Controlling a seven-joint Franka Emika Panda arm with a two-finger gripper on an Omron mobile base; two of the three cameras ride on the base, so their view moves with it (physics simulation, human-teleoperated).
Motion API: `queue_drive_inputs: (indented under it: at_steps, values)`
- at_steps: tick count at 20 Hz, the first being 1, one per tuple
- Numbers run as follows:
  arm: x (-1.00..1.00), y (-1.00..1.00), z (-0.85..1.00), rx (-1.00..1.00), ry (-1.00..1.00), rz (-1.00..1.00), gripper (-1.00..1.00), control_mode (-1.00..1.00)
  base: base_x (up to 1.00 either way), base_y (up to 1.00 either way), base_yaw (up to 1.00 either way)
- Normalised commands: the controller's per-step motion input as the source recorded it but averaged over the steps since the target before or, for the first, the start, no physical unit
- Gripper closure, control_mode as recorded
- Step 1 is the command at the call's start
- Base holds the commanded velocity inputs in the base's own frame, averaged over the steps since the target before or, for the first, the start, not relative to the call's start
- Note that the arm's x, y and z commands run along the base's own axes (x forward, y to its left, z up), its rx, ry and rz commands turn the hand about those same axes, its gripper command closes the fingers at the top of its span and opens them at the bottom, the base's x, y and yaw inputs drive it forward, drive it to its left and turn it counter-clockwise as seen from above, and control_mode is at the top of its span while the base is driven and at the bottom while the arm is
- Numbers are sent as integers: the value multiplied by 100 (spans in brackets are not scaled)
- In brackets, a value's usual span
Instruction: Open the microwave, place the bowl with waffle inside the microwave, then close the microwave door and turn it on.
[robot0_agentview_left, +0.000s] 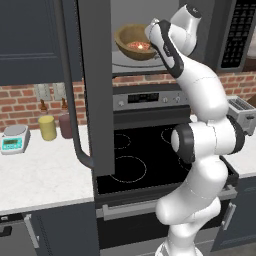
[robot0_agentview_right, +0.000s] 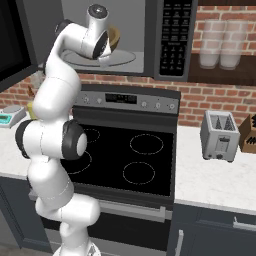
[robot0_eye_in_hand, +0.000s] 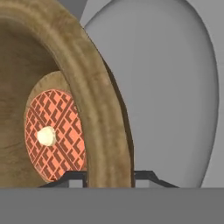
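Observation:
The microwave (robot0_agentview_left: 240, 35) hangs above the stove with its door (robot0_agentview_left: 95, 85) swung wide open to the left. The brown wooden bowl (robot0_agentview_left: 131, 37) is inside the cavity, low over the grey turntable plate (robot0_agentview_left: 125, 62), and whether it touches the plate I cannot tell. The reddish waffle (robot0_agentview_left: 138, 46) lies in it. My gripper (robot0_agentview_left: 151, 36) is shut on the bowl's right rim. In the hand view the rim (robot0_eye_in_hand: 92, 100) runs between the tips of my gripper (robot0_eye_in_hand: 109, 177), with the waffle (robot0_eye_in_hand: 52, 135) to the left and the turntable (robot0_eye_in_hand: 170, 87) behind. From the right base view the bowl (robot0_agentview_right: 115, 37) peeks out behind my hand.
The door's long bar handle (robot0_agentview_left: 75, 125) juts out over the left counter. Below lies a black stovetop (robot0_agentview_left: 130, 160). A yellow canister (robot0_agentview_left: 47, 127), a maroon canister (robot0_agentview_left: 65, 125) and a scale (robot0_agentview_left: 14, 138) stand at left. A silver toaster (robot0_agentview_right: 220, 135) sits at right.

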Motion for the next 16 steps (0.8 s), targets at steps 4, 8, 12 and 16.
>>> queue_drive_inputs:
  at_steps: [4,8,12,16]
  values:
    - [-3,0,-10,0,0,0,100,-100,0,0,0]
    - [0,0,0,0,0,0,-100,-100,0,0,0]
    - [0,0,9,-2,0,0,-100,-100,0,0,0]
    - [0,0,0,-4,0,0,-100,-100,0,0,0]
